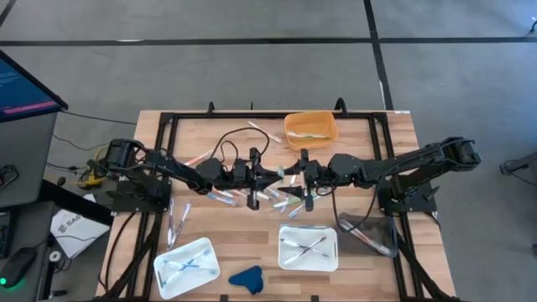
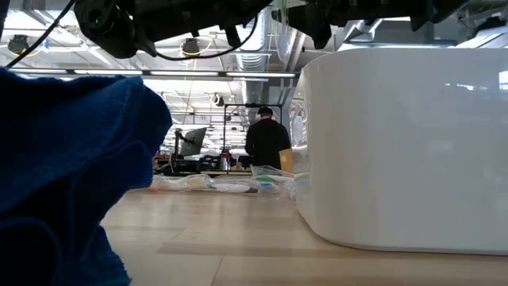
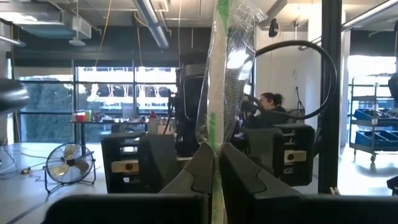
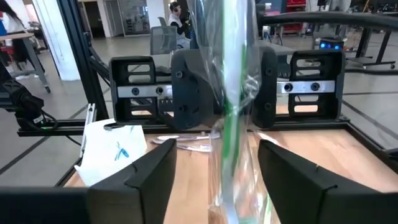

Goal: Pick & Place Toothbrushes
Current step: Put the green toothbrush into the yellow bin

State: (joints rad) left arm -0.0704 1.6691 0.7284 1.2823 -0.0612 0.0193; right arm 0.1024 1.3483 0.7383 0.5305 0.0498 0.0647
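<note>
Mid-table, left gripper is clenched on a green wrapped toothbrush; right gripper faces it, fingers spread wide around the same toothbrush.

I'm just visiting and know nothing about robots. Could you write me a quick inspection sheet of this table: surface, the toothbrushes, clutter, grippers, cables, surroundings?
Surface: wooden table inside a black frame.
Job's things: wrapped toothbrushes scattered mid-table; some in two white trays, some in the orange bin.
Clutter: blue cloth at the near edge.
Grippers: left gripper shut on a green wrapped toothbrush; right gripper open around the same toothbrush.
Cables: black cable looping off the left arm.
Surroundings: seated person, floor fan, monitor.
</note>
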